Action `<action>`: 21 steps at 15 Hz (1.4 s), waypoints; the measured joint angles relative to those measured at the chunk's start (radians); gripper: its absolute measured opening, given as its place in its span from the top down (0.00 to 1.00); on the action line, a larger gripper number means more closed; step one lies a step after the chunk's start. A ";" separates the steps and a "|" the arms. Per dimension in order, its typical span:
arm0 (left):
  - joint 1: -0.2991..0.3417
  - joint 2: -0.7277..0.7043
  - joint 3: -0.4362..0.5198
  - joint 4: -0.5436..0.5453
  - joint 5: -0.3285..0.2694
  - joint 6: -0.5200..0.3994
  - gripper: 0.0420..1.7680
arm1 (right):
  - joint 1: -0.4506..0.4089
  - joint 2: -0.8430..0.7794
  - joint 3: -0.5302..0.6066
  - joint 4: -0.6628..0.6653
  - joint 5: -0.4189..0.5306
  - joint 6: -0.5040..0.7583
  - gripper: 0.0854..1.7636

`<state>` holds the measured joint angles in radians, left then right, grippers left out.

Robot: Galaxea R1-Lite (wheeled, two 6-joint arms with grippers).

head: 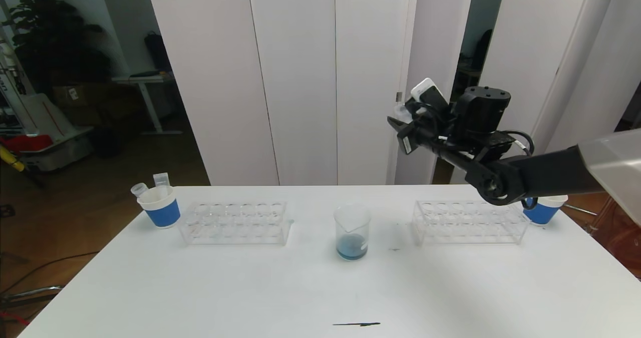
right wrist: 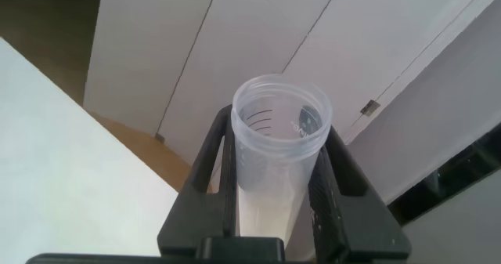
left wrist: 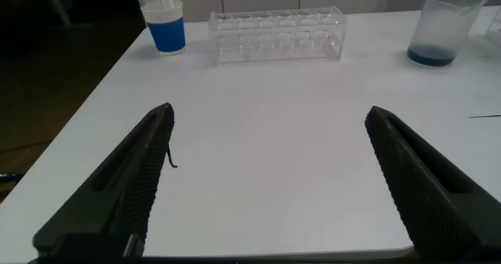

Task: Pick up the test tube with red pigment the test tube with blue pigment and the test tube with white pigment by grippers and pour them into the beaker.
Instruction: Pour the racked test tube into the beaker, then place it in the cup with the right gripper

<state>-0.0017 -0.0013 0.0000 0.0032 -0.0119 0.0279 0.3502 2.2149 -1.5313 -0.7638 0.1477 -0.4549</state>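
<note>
The right arm is raised above the far right part of the table, its forearm reaching in from the right edge of the head view. The right gripper (head: pixel 400 122) is held high and pointed towards the left, its black fingers (right wrist: pixel 325 189) clamped on either side of the test tube with white pigment (right wrist: pixel 274 150), whose open mouth is turned away from the wrist. The left gripper (left wrist: pixel 270 182) is held low, with its ribbed fingers (left wrist: pixel 137 178) spread wide apart and nothing between them.
</note>
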 joint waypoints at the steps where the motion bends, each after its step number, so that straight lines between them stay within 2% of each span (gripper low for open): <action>1: 0.000 0.000 0.000 0.000 0.000 0.000 0.01 | -0.001 0.002 0.001 -0.001 0.036 -0.033 0.70; 4: 0.000 0.000 0.000 0.000 0.000 0.000 0.01 | 0.010 0.020 0.014 -0.061 0.101 -0.109 0.70; 6: 0.000 0.000 0.000 0.000 0.000 0.000 0.01 | 0.029 0.040 0.041 -0.140 0.108 -0.123 0.70; 11: 0.000 0.000 0.000 0.000 0.000 0.000 0.01 | 0.066 0.050 0.203 -0.314 0.113 -0.160 0.70; 17: 0.000 0.000 0.000 0.000 0.000 0.000 0.01 | 0.079 0.034 0.236 -0.327 0.105 -0.272 0.70; 21: 0.000 0.000 0.000 0.000 0.000 0.000 0.01 | 0.087 0.033 0.243 -0.331 0.096 -0.304 0.70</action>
<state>-0.0017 -0.0013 0.0000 0.0032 -0.0123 0.0274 0.4377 2.2481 -1.2883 -1.0949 0.2434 -0.7591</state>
